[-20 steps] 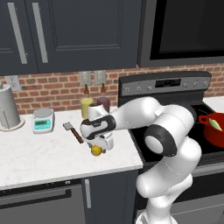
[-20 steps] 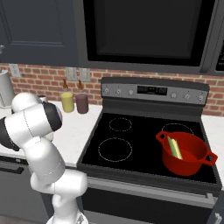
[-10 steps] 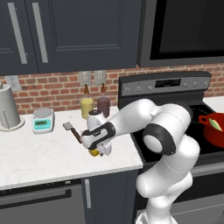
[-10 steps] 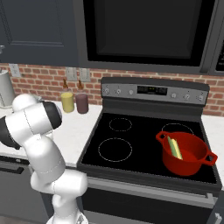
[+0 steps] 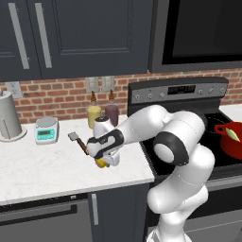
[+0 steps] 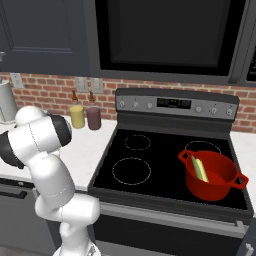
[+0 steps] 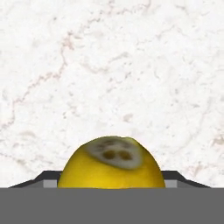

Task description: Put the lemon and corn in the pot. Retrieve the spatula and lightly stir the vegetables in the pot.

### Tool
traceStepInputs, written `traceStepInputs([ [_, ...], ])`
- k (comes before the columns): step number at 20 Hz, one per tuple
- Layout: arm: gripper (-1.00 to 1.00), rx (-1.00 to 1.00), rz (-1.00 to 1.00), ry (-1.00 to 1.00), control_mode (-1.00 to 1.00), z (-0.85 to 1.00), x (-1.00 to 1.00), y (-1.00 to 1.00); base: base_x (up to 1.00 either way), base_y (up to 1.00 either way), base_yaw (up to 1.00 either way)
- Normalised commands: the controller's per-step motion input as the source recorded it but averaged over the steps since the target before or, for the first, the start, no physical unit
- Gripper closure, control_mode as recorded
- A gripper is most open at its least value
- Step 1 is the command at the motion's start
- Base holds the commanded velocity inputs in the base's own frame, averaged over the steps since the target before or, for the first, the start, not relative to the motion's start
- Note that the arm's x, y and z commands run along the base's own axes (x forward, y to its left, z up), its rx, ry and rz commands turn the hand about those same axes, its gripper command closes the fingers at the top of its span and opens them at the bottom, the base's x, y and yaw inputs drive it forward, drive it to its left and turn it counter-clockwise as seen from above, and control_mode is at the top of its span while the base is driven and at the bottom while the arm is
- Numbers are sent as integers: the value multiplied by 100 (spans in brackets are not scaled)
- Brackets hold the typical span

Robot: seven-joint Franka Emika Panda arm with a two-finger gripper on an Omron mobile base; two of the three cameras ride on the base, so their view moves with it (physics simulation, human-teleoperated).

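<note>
The hand (image 5: 102,159) straddles the small yellow lemon (image 7: 112,162) on the white marble counter (image 5: 42,175), fingers clamped on both sides; its round skin could squirt free. Far at three o'clock, the red pot (image 6: 211,174) holds the green-husked corn (image 6: 200,169).

One lemon (image 7: 112,162), one corn (image 6: 200,169), one red pot (image 6: 212,175), one spatula (image 5: 78,141), two jars (image 6: 77,116), one scale (image 5: 46,130).

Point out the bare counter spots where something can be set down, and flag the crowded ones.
Free: the front marble counter between the scale and its front edge; the three empty burners left of the pot. Crowded: the patch by the stove, where the gripper sits over the lemon, beside the spatula and two jars.
</note>
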Motion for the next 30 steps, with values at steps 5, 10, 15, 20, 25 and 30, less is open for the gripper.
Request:
traceStepInputs([
  [5,100,-6,0,-9,-100,16,-30,-46,0,0,0],
  [10,100,3,0,-2,-100,75,-64,-94,0,0,0],
  [15,100,2,-5,0,-100,81,-44,-100,0,0,0],
  [20,100,0,-7,3,-100,46,-34,-100,0,0,0],
  [25,100,0,-7,4,-100,60,-24,-100,0,0,0],
  [30,100,0,-9,16,-100,76,-2,-100,0,0,0],
])
